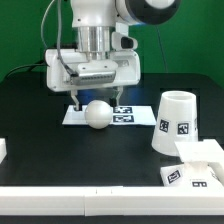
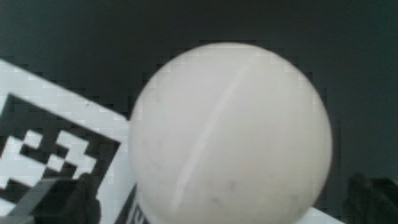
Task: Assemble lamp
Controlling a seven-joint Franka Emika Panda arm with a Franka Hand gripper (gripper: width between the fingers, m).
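Your gripper (image 1: 97, 99) is hovering, jaws spread wide and gripping nothing, astride the round white plastic bulb (image 1: 97, 115) lying on the marker board (image 1: 71, 116).

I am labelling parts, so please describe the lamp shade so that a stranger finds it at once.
On the black table, look to the exterior view's right of the gripper. The shade stands there, a tapered white cup bearing square tags. Unlike the round bulb and the low stepped base, it is tall.

A green wall (image 1: 205, 60) rises behind a black table (image 1: 40, 130) edged with white strips (image 1: 80, 196).
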